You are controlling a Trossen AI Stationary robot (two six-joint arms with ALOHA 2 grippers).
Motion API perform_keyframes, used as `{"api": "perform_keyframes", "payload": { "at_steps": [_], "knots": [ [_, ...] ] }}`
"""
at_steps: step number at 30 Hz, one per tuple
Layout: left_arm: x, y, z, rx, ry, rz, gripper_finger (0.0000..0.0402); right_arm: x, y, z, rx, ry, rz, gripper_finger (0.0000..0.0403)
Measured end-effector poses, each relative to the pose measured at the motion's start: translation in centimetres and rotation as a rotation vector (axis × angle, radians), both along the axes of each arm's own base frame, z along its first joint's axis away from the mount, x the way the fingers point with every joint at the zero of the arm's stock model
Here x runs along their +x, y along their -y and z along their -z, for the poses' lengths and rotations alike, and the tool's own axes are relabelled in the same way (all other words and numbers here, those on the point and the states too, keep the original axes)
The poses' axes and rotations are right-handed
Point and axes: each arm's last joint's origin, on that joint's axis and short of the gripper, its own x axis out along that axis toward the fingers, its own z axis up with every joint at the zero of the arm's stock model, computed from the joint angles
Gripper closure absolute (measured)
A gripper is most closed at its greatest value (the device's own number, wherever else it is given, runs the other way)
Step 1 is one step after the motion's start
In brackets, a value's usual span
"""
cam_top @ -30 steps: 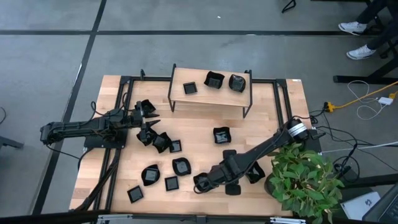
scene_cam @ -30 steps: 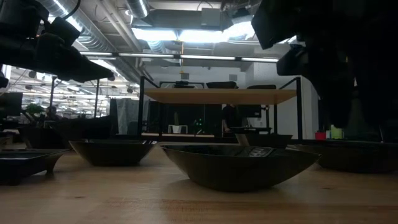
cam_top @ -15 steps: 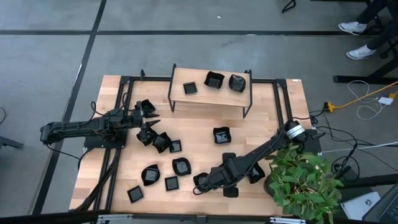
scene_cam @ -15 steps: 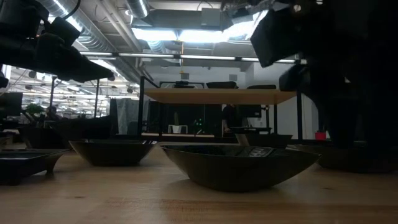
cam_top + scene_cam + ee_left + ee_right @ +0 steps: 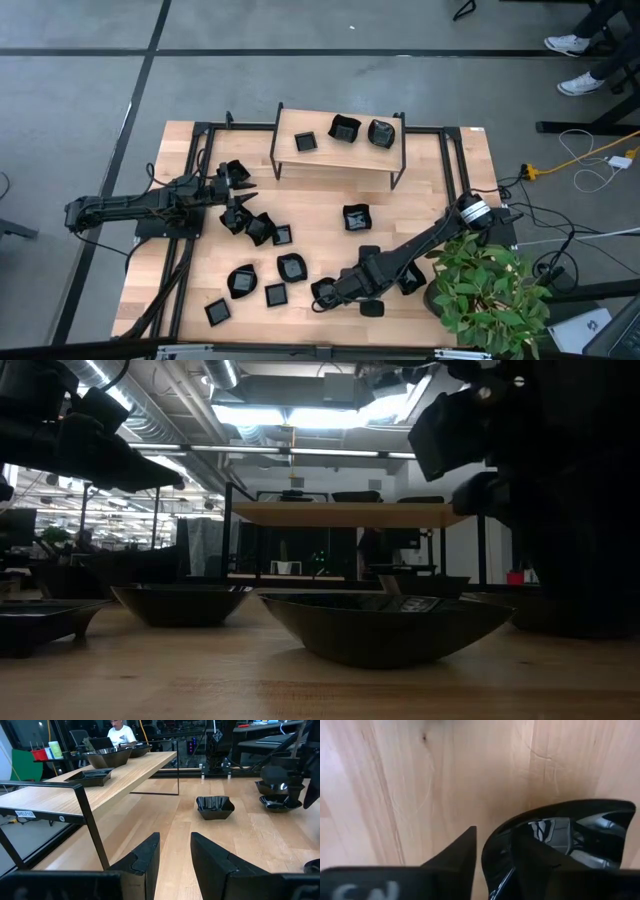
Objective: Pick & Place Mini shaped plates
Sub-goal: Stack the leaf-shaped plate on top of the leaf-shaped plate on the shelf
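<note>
Over on the left, the left gripper (image 5: pixel 236 190) hovers above the pale wooden table (image 5: pixel 430 215), its jaws slightly parted and empty, beside a cluster of tiny glossy black plates (image 5: pixel 250 225). More of them lie scattered along the front edge, one sits mid-table, and three rest on the raised wooden shelf (image 5: pixel 320 160). Toward the right, the right gripper (image 5: pixel 322 293) is down at a small glossy black dish (image 5: pixel 560 842), one jaw on each side of its rim, not visibly clamped. These dishes look light, stiff, slick and likely chippable, so the thin rim seems the sensible hold. Printed writing shows on a small white label on the shelf frame, and pale letters on the right gripper.
</note>
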Motion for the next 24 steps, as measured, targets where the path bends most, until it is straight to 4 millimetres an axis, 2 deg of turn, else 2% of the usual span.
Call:
{"api": "perform_keyframes", "payload": {
  "at_steps": [4, 8, 16, 24],
  "knots": [
    [0.0, 0.0, 0.0, 0.000, 0.000, 0.000, 0.0297, 0.0, 0.0, 0.0, -0.001, 0.001, -0.022, 0.0338],
    [0.0, 0.0, 0.0, 0.000, 0.000, 0.000, 0.0297, 0.0, 0.0, 0.0, -0.001, 0.001, -0.023, 0.0363],
    [0.0, 0.0, 0.0, 0.000, 0.000, 0.000, 0.0297, 0.0, 0.0, -0.2, -0.006, -0.002, -0.027, 0.0395],
    [0.0, 0.0, 0.0, 0.000, 0.000, 0.000, 0.0297, 0.1, 0.1, -1.4, -0.017, -0.025, -0.030, 0.0400]
  ]
}}
